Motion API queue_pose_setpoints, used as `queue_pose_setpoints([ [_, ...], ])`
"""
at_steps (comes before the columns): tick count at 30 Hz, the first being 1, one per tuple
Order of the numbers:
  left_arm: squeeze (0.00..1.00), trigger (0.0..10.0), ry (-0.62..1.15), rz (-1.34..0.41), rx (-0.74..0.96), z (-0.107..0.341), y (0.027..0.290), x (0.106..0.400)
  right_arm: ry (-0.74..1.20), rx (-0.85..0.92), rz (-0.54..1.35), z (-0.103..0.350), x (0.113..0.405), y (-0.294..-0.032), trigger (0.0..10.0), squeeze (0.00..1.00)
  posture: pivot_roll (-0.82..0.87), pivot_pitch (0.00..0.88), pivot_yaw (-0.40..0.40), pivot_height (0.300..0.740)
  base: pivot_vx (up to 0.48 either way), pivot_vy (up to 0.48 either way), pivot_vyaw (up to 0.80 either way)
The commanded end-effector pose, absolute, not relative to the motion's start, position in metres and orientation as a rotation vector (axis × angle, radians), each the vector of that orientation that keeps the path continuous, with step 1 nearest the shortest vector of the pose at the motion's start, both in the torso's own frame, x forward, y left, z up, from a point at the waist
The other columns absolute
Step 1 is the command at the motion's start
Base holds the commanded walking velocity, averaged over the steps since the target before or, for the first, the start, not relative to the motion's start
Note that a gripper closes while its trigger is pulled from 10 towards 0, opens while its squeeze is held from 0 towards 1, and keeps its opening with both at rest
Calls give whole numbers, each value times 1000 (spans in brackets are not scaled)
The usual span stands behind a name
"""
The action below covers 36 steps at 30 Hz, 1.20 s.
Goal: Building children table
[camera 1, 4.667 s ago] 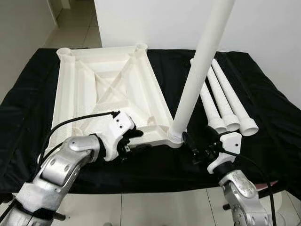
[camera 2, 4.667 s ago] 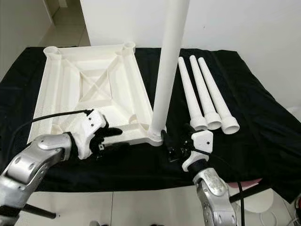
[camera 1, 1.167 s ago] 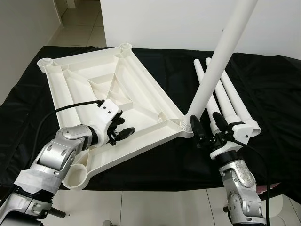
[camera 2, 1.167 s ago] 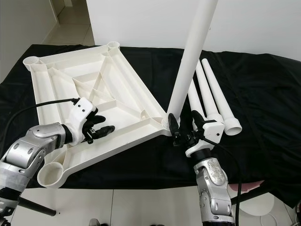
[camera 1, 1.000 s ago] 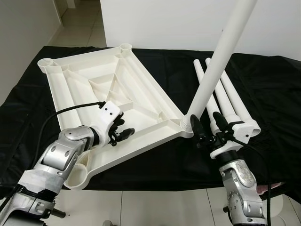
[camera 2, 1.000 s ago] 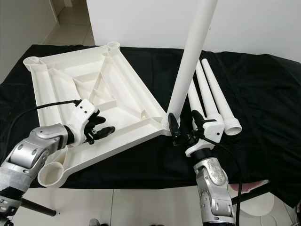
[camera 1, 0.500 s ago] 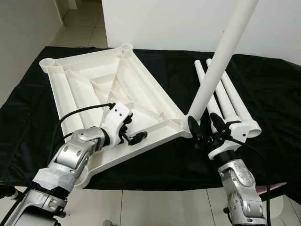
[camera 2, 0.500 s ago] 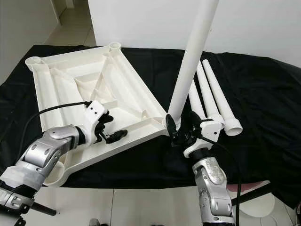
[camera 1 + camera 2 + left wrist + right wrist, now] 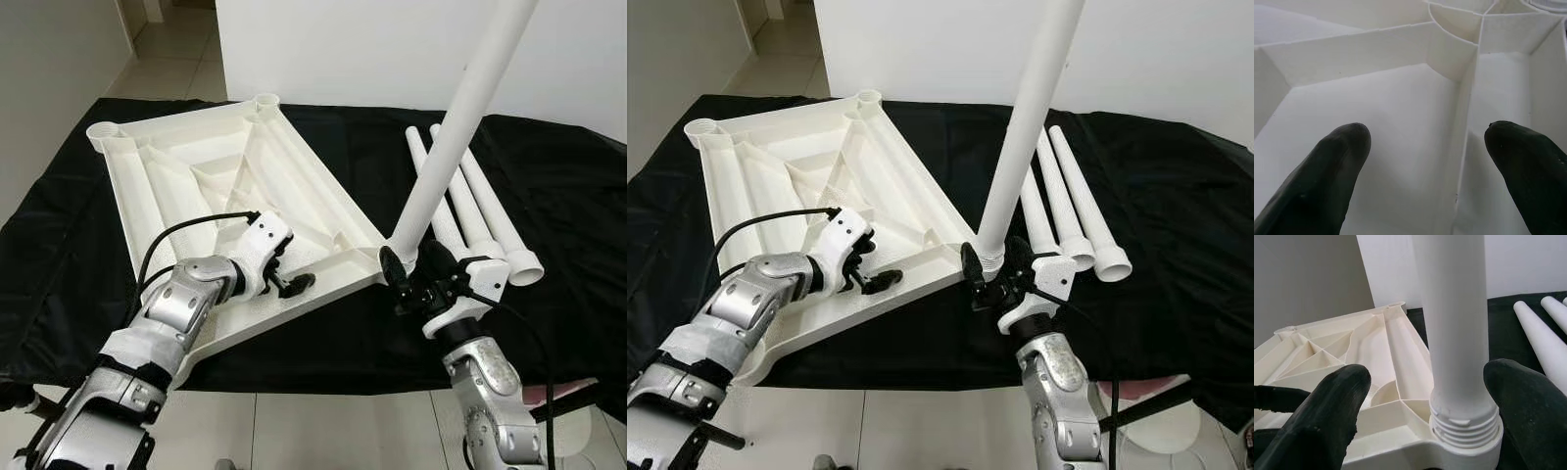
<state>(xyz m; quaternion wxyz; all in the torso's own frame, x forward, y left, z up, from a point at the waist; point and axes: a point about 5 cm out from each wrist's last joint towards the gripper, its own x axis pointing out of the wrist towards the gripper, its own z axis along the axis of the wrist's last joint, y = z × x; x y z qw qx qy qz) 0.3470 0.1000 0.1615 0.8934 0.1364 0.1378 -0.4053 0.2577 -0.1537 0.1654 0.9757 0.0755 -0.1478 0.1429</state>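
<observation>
One white moulded-plastic children's table top (image 9: pixel 211 191), inverted, lies ribbed underside up on a black cloth-covered tabletop (image 9: pixel 549 186). Rectangular in outline and turned at an angle to the near edge, its near left portion overhangs that edge. The underside shows raised walls, diagonal cross-ribs and a round leg socket at each visible corner; two far sockets are open.

One long white tubular plastic leg (image 9: pixel 460 117) stands in the near right corner socket, leaning slightly, its upper end running out of frame. The right wrist view shows a threaded collar at its foot, seated in the socket.

Three further white tapered plastic legs (image 9: pixel 470 211) lie side by side on the cloth just right of the standing leg, wide open ends toward the robot.

Left hand (image 9: pixel 285 277): over the near short side of the table top, black fingers (image 9: pixel 1332 171) spread apart, one to each side of a thin rib in the left wrist view, pinching nothing; whether they touch the plastic cannot be told.

Right hand (image 9: pixel 994 269): at the base of the standing leg, fingers (image 9: pixel 1327 416) spread to either side of the collar with a gap on each side, not closed on it.

White wall behind; pale tiled floor at far left.
</observation>
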Motion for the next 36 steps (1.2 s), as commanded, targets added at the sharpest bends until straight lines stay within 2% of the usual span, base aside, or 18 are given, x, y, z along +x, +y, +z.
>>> queue_pose_setpoints([
  [1,0,10000,331,-566,287,149,117,356,-285,159,276,164,254,-151,10000,0,-4,137,-1,740,0,0,0],
  [3,0,10000,336,-533,273,148,120,358,-281,164,271,163,253,-150,10000,0,-6,142,-1,740,0,0,0],
  [4,0,8549,339,-511,258,147,121,359,-279,168,268,163,252,-149,10000,0,-6,142,0,740,0,0,0],
  [6,0,8549,339,-495,253,147,123,360,-278,171,265,163,252,-148,10000,0,-6,142,0,740,0,0,0],
  [7,0,2392,337,-480,255,147,124,360,-278,172,263,163,252,-148,10000,0,-4,142,-1,740,0,0,0],
  [8,0,0,334,-464,257,147,126,361,-280,174,261,163,253,-147,10000,0,0,143,3,740,0,0,0],
  [26,0,0,297,-340,265,156,148,364,-286,174,265,167,263,-145,10000,0,35,131,-15,740,0,0,0],
  [30,0,0,302,-350,255,155,147,355,-285,174,266,166,263,-145,10000,0,43,134,-11,740,0,0,0],
  [34,0,0,319,-446,244,148,134,336,-285,177,267,166,263,-144,10000,0,54,143,-11,740,0,0,0],
  [35,0,1843,320,-490,237,147,129,330,-285,178,268,166,263,-143,10000,0,54,143,-11,740,0,0,0],
  [36,0,1843,320,-490,237,147,129,330,-285,178,268,166,263,-143,10000,0,54,143,-11,740,0,0,0],
])
